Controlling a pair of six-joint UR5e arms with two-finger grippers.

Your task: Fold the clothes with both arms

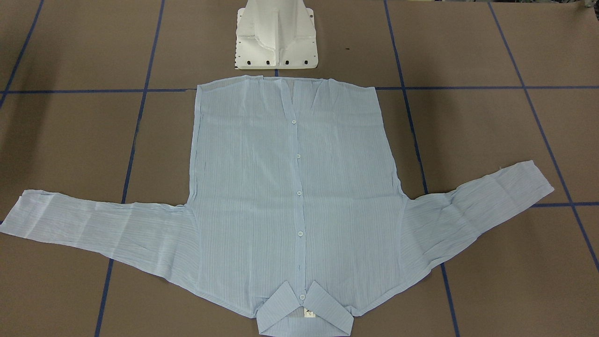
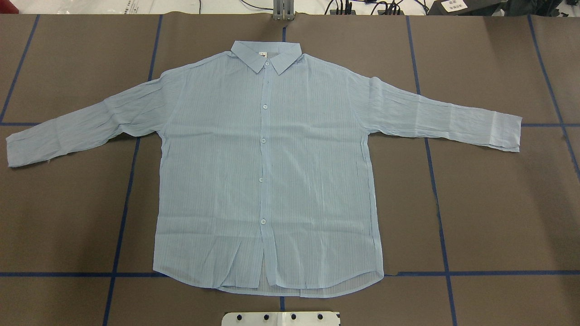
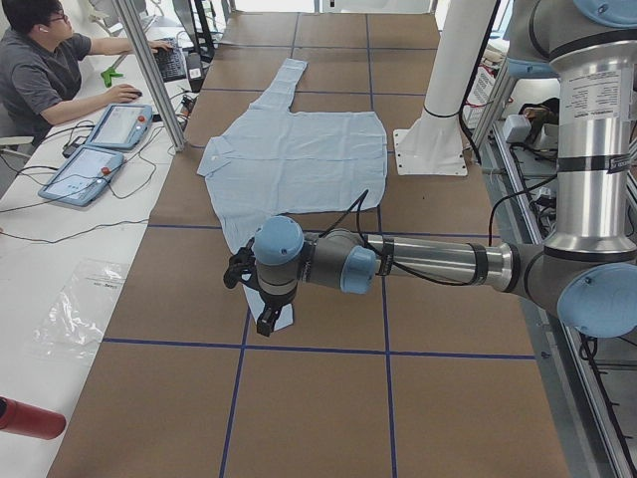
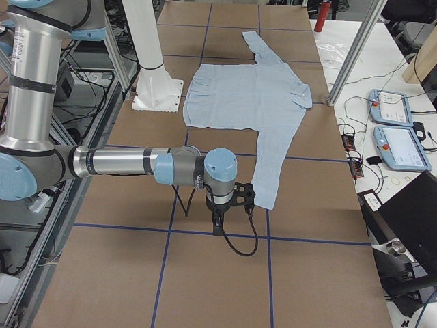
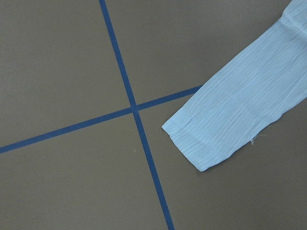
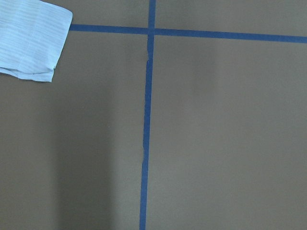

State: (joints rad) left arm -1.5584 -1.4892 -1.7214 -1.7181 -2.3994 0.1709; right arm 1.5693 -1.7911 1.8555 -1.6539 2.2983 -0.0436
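Note:
The pale blue striped shirt lies flat and face up on the brown table, buttoned, with both sleeves spread out and its collar away from the robot. My left arm's gripper hangs over the table by the left sleeve's cuff. My right arm's gripper hangs near the right sleeve's cuff. Both grippers show only in the side views, so I cannot tell whether they are open or shut. Neither wrist view shows any fingers.
The white pedestal base stands just behind the shirt's hem. Blue tape lines cross the table. A person sits at a side bench with tablets. A red bottle stands near that bench's end.

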